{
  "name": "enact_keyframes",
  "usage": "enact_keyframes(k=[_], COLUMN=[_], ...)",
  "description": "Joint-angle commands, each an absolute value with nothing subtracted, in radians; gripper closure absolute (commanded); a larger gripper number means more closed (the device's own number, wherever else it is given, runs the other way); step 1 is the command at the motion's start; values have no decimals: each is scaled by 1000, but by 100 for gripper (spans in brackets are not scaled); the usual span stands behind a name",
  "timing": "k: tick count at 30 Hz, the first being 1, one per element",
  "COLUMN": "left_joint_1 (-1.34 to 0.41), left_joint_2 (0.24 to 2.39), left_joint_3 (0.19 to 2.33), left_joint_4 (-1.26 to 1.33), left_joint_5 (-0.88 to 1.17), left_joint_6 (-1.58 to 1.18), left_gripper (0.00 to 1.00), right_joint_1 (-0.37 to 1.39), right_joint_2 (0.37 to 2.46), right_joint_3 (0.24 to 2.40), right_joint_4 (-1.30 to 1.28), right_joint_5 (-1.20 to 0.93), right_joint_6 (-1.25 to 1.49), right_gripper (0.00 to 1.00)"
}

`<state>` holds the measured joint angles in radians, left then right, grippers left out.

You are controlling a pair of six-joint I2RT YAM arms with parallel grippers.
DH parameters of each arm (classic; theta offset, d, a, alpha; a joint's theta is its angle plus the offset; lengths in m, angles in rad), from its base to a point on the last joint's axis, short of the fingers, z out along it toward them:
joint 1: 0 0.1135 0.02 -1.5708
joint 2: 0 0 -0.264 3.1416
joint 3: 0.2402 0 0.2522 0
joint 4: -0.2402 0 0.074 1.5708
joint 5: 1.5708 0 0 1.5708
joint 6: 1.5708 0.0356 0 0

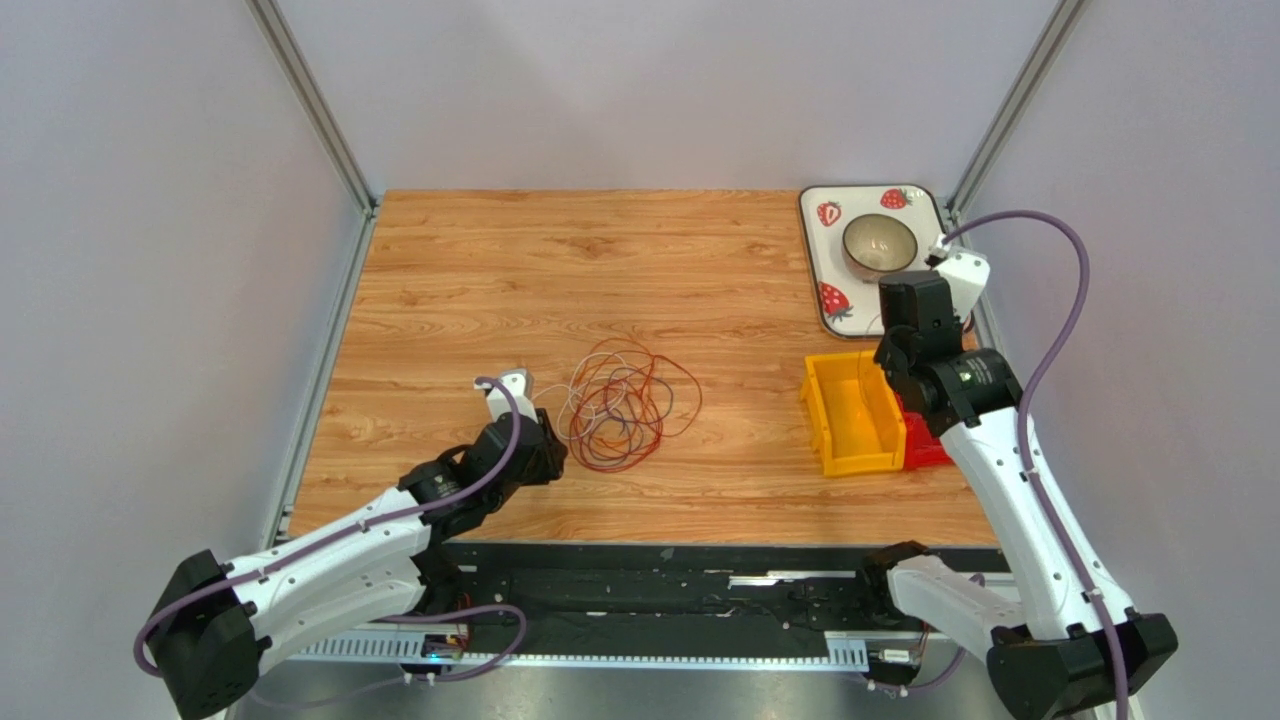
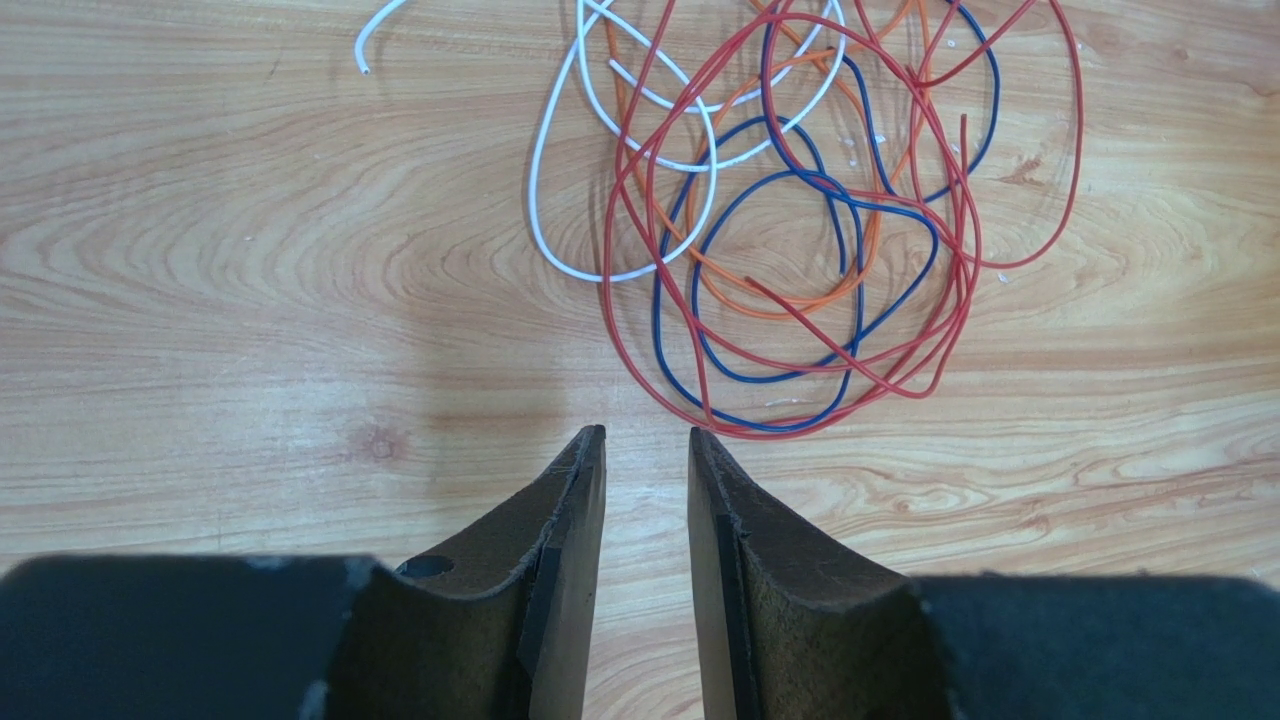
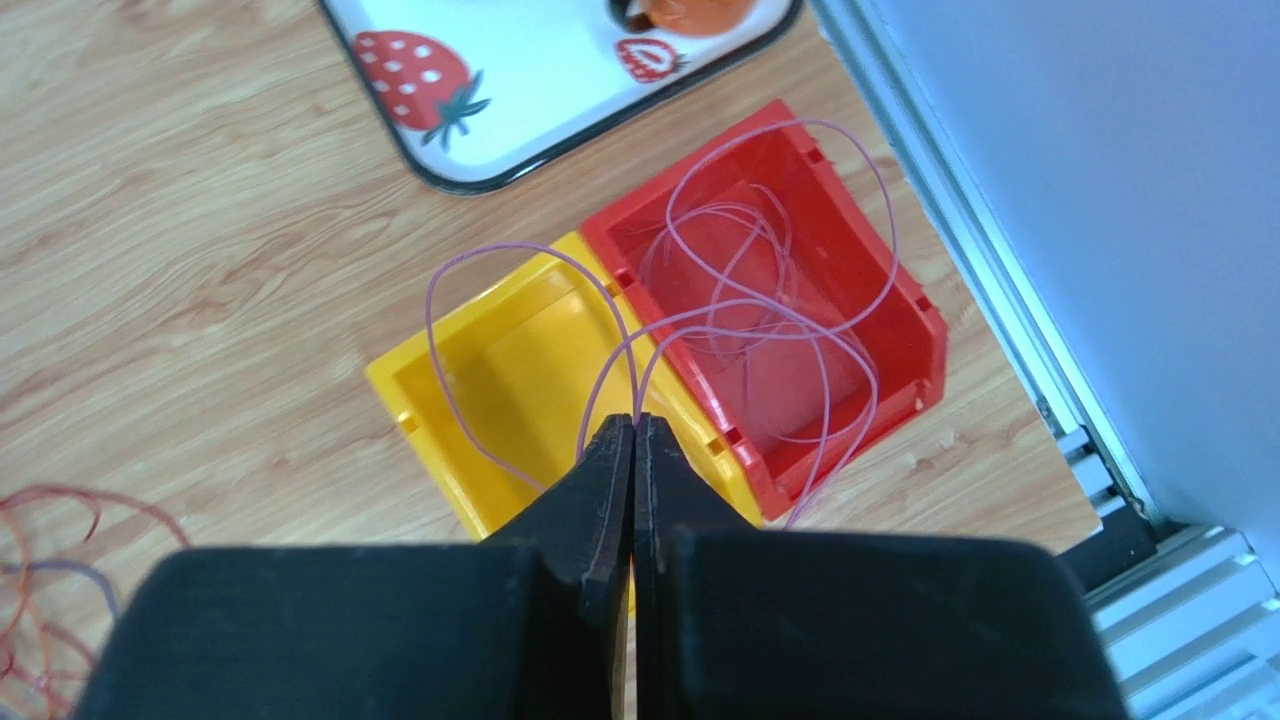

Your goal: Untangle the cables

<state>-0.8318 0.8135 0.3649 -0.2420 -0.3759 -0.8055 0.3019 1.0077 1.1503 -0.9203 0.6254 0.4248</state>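
Observation:
A tangle of thin cables [image 1: 624, 402] in red, orange, blue and white lies on the wooden table; the left wrist view shows the cables [image 2: 781, 225] just beyond my fingertips. My left gripper [image 2: 646, 438] is open, low over the table just short of the tangle, with nothing between its jaws; in the top view the left gripper [image 1: 553, 450] sits at the pile's left edge. My right gripper [image 3: 633, 425] is shut on a thin purple cable [image 3: 519, 246], whose loops hang over the yellow bin [image 3: 526, 360] and into the red bin [image 3: 706, 150].
The yellow bin [image 1: 849, 413] and red bin [image 1: 924, 447] stand side by side at the table's right. Behind them a strawberry-patterned tray [image 1: 824, 255] holds a metal bowl [image 1: 881, 245]. Grey walls and metal frame posts enclose the table.

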Motion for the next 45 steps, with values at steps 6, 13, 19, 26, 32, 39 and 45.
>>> enact_keyframes(k=[6, 13, 19, 26, 32, 39, 45], left_joint_1=[-836, -836, -836, -836, -836, -836, -836], left_joint_2=[811, 813, 813, 813, 810, 813, 813], left_joint_3=[373, 374, 373, 371, 370, 370, 370], left_joint_4=[-206, -207, -204, -202, -202, -199, -198], left_joint_5=[-379, -380, -379, -379, -380, -380, -379], left_joint_6=[-805, -805, -804, -802, -805, -804, -802], left_gripper=[65, 65, 65, 65, 66, 66, 66], right_joint_1=[101, 23, -164, -297, -439, -488, -538], right_joint_2=[1020, 1025, 1054, 1095, 1098, 1028, 948], right_joint_3=[1085, 1048, 999, 936, 894, 951, 959], right_joint_4=[-796, -704, -673, -609, -511, -534, -548], right_joint_5=[500, 284, 166, -50, -369, -457, -469], right_joint_6=[468, 480, 505, 529, 597, 661, 692], right_gripper=[100, 100, 100, 100, 100, 100, 100])
